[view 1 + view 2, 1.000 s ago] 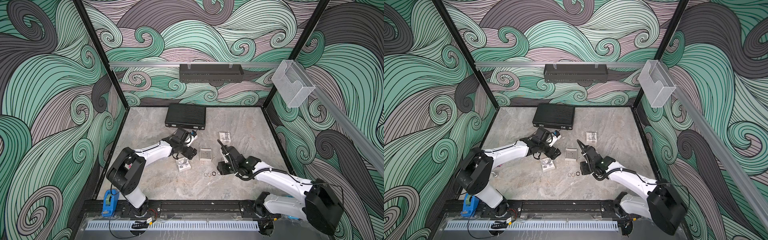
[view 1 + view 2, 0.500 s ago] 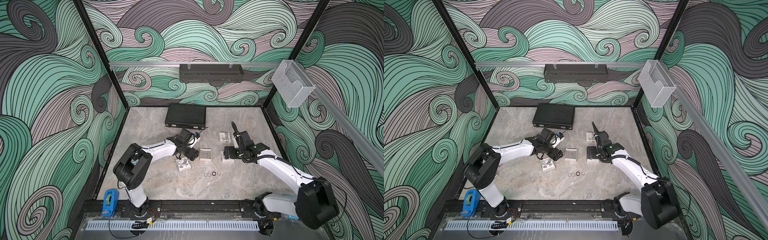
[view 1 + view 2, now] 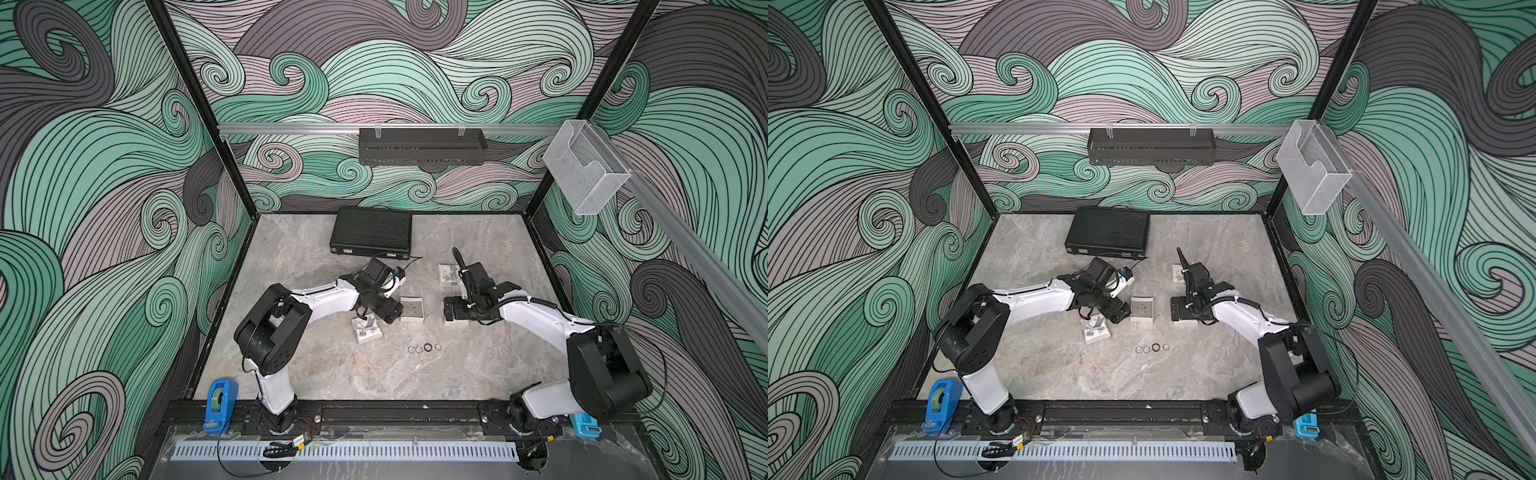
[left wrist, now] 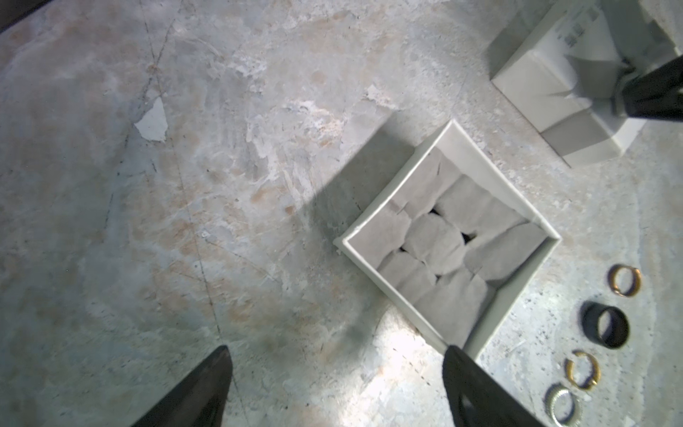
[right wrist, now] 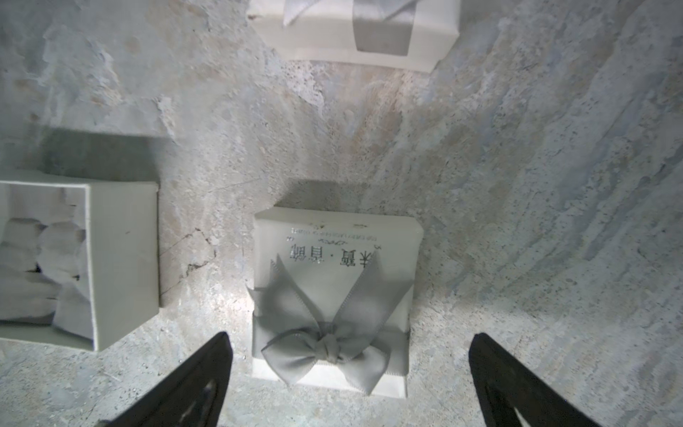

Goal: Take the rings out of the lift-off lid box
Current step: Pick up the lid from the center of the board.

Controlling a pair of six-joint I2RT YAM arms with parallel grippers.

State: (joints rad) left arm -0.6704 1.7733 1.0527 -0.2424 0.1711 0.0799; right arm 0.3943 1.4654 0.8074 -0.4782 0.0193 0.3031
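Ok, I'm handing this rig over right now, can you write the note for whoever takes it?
Left gripper: open, empty, beside the open white box.
Right gripper: open, empty, above the open box's bow-tied lid.
Done: four rings lie in a row on the table; none shows in the open box's foam.
Left: the bow-tied lid is still off; probably pick it up and put it back on the open box.
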